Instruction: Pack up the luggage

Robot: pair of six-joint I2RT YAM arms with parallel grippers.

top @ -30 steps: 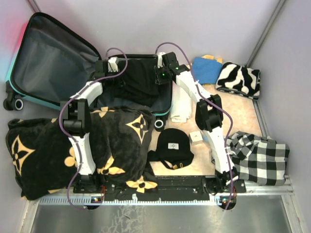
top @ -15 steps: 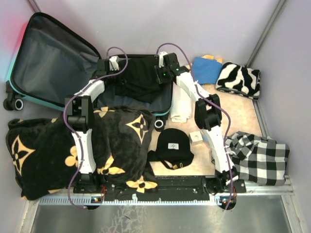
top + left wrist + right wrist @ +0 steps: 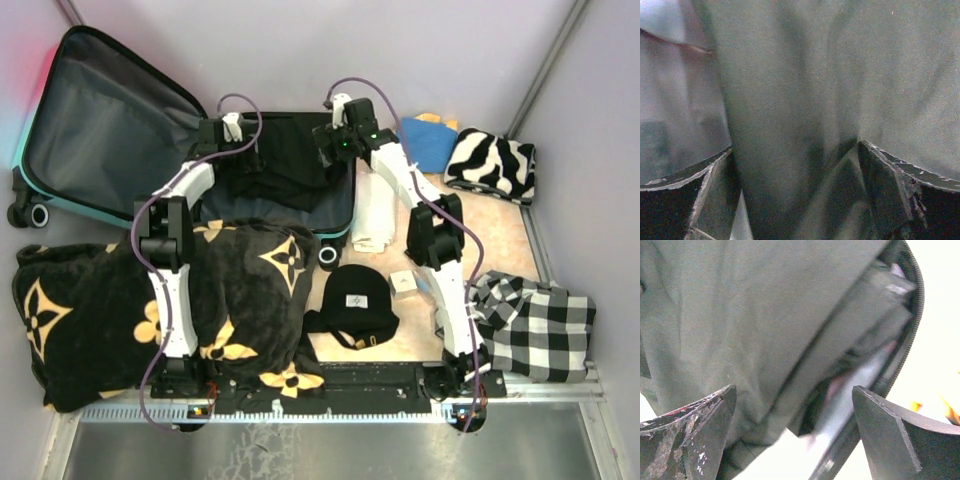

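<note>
The luggage lies open at the back left, its grey-lined lid flat to the left and its base in the middle. A black garment lies spread in the base. My left gripper hovers over the garment's left part, and my right gripper over its right edge by the base's rim. In the left wrist view the gripper is open just above dark fabric. In the right wrist view the gripper is open above dark fabric and the zipper rim. Neither gripper holds anything.
A big black blanket with tan flowers covers the front left under the left arm. A black cap, a small white box and folded white cloth lie in the middle. Blue cloth, zebra fabric and checked fabric sit right.
Both grippers have gone from shut to wide open, letting go of the black garment inside the base. The right gripper has shifted slightly towards the back.
</note>
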